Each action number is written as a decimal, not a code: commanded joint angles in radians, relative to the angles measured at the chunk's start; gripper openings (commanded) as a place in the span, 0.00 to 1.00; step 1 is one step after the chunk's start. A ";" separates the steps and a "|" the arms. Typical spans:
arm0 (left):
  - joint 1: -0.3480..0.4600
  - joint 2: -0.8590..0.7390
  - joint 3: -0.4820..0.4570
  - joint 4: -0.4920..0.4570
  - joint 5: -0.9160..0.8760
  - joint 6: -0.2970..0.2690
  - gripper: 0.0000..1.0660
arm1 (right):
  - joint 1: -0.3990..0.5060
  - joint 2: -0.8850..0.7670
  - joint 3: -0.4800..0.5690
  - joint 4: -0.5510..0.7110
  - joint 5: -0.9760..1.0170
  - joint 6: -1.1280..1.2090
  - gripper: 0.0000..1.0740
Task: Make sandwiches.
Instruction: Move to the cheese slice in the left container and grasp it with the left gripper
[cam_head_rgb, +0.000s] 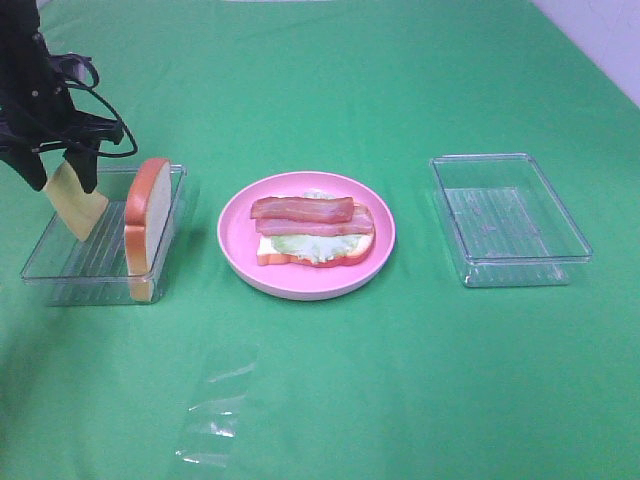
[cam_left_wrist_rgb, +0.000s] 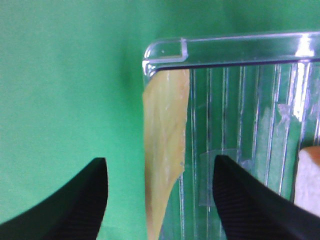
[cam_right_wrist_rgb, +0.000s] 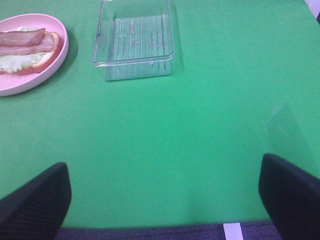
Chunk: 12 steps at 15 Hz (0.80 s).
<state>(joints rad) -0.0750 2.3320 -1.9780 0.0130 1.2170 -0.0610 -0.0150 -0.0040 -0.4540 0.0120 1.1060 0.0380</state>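
Observation:
On the round pink plate (cam_head_rgb: 240, 250) lies the open sandwich (cam_head_rgb: 315, 232): a white bread slice with lettuce and two bacon strips on top; it also shows in the right wrist view (cam_right_wrist_rgb: 27, 47). A second bread slice (cam_head_rgb: 148, 222) stands on edge against the right wall of the left clear tray (cam_head_rgb: 60, 270). The yellow cheese square (cam_head_rgb: 76, 203) stands tilted at that tray's left end. My left gripper (cam_head_rgb: 62, 183) is over it, jaws open on either side of the cheese (cam_left_wrist_rgb: 165, 140), with gaps showing. My right gripper (cam_right_wrist_rgb: 165, 195) is open and empty over bare cloth.
An empty clear tray (cam_head_rgb: 508, 218) sits right of the plate, also in the right wrist view (cam_right_wrist_rgb: 134, 42). A scrap of clear film (cam_head_rgb: 215, 415) lies on the green cloth near the front. A white floor strip shows at the far right corner.

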 joint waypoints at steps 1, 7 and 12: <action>0.000 0.002 -0.005 -0.004 0.084 -0.014 0.53 | -0.001 -0.027 0.002 0.004 -0.006 -0.009 0.91; 0.000 0.002 -0.005 -0.004 0.084 -0.017 0.23 | -0.001 -0.027 0.002 0.004 -0.006 -0.009 0.91; 0.000 0.002 -0.005 -0.004 0.084 -0.017 0.04 | -0.001 -0.027 0.002 0.004 -0.006 -0.009 0.91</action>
<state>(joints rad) -0.0750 2.3320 -1.9780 0.0130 1.2170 -0.0680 -0.0150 -0.0040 -0.4540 0.0120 1.1060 0.0380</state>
